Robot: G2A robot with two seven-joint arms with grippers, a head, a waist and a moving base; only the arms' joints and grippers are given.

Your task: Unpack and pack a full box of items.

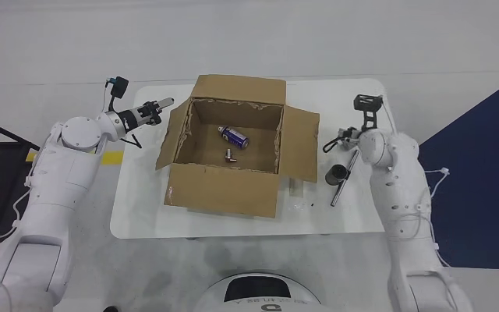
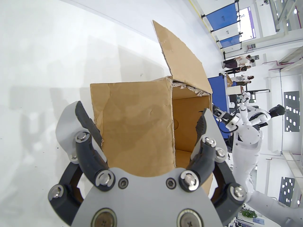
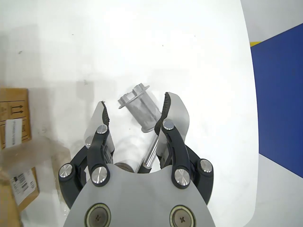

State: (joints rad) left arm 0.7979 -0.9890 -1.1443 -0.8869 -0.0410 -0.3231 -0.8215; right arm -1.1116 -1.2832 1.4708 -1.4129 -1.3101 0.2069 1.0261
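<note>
Left pincer (image 1: pixel 162 104) (image 2: pixel 141 108): open wide and empty, it hung just beside the box's left flap (image 1: pixel 173 134), pointing at it from the side.
Left arm: it reached in over the far left corner of the worktop (image 1: pixel 140 218), forearm roughly level.
Right pincer (image 1: pixel 334 143) (image 3: pixel 135 99): open, gripping nothing, it hung above the worktop to the right of the box.
Right arm: it was folded at the worktop's right edge, wrist turned inward toward the box.
At the right pincer: a flanged metal cylinder (image 3: pixel 138 109) lay tilted between the fingertips; whether it touched them could not be told. A metal rod (image 1: pixel 344 178) (image 3: pixel 151 151) ran back beneath the pincer.
Box (image 1: pixel 222 195) (image 2: pixel 132 124) (image 3: pixel 14 109): it stood open at mid-worktop, all four flaps folded outward. The left flap stood between the left pincer and the inside.
Inside the box: a purple can (image 1: pixel 234 137) lay on its side, with a small copper-coloured piece (image 1: pixel 229 156) near it toward the near wall.
Beside the rod: a dark tub (image 1: pixel 336 173) stood just right of the right flap.
</note>
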